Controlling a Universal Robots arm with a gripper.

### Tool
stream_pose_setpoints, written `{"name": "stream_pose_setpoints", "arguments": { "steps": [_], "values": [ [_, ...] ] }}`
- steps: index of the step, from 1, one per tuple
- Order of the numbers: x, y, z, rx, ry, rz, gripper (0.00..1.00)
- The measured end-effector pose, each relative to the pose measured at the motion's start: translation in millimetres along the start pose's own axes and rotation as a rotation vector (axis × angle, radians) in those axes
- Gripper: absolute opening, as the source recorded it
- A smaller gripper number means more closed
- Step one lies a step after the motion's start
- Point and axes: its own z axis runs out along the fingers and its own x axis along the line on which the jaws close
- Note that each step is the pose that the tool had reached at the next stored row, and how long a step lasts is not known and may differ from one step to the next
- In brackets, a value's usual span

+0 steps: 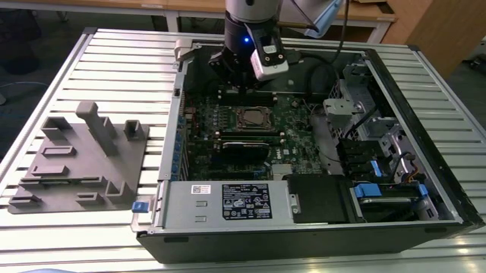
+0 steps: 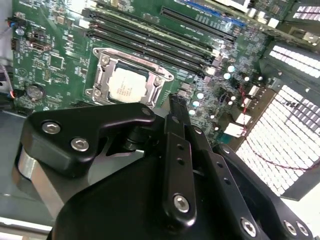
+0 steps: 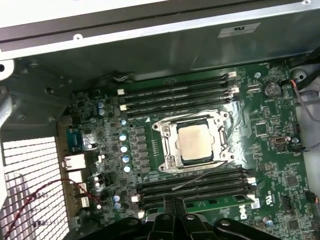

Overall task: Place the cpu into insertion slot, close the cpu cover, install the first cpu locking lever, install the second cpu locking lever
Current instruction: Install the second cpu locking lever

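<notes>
cpu (image 3: 197,142) apparently inside insertion slot (image 3: 169,161), cpu cover (image 3: 224,136) down

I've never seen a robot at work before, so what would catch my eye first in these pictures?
Probably the opened computer case lying on a slatted metal table, with the robot's gripper reaching into it. Under the gripper lies the green circuit board, and in both wrist views the cpu sits in its silver-rimmed insertion slot with the cpu cover down around it. At the exterior view's left stands a grey holder.
</notes>
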Motion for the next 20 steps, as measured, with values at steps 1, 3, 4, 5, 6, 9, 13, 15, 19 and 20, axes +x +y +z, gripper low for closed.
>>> {"name": "stream_pose_setpoints", "arguments": {
  "steps": [1, 3, 4, 5, 6, 9, 13, 15, 19, 20],
  "values": [
    [-1.9, 0.4, 0.1, 0.0000, 0.0000, 0.000, 0.11],
    [-6.3, 1.2, 0.3, 0.0000, 0.0000, 0.000, 0.11],
    [-8.5, 1.6, 0.5, 0.0000, 0.0000, 0.000, 0.11],
    [-10.5, 2.0, 0.6, 0.0000, 0.0000, 0.000, 0.11],
    [-12.1, 2.3, 0.7, 0.0000, 0.0000, 0.000, 0.11],
    [-16.3, 3.3, 0.8, 0.0000, 0.0000, 0.000, 0.11],
    [-18.3, 3.8, 1.0, -0.0001, -0.0001, 0.000, 0.11],
    [-19.1, 4.0, 1.1, -0.0001, 0.0000, -0.001, 0.11],
    [-21.0, 4.4, 1.3, -0.0001, 0.0001, -0.003, 0.11],
    [-21.0, 4.4, 1.3, -0.0001, 0.0001, -0.003, 0.11]
  ]
}}
